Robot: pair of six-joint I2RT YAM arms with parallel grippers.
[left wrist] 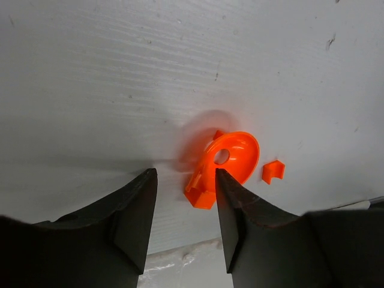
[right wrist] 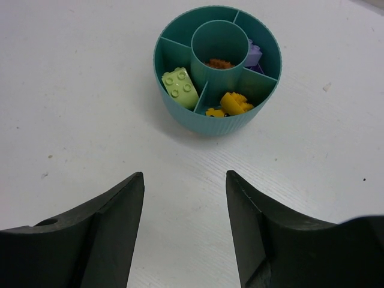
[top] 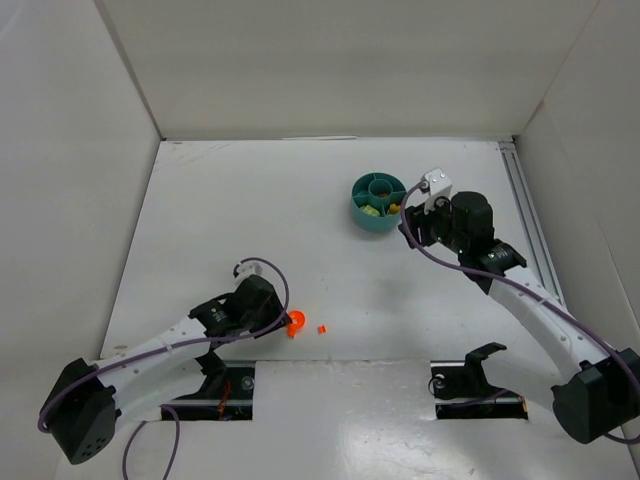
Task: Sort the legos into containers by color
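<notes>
A roundish orange lego (left wrist: 225,165) lies on the white table near the front edge (top: 295,323). A tiny orange brick (left wrist: 273,171) lies just right of it (top: 322,328). My left gripper (left wrist: 185,177) is open and low over the table, the roundish piece's near end just ahead of its fingertips, by the right finger (left wrist: 240,210). The teal tub (right wrist: 217,69) (top: 380,203) holds a pale green brick (right wrist: 180,87), yellow-gold bricks (right wrist: 235,102), a purple brick (right wrist: 254,54) and a brown one (right wrist: 219,62) in the centre ring. My right gripper (right wrist: 185,177) is open and empty, short of the tub.
White walls enclose the table on three sides. A metal rail (top: 527,215) runs along the right edge. Two cut-outs with cables (top: 225,392) sit at the front by the arm bases.
</notes>
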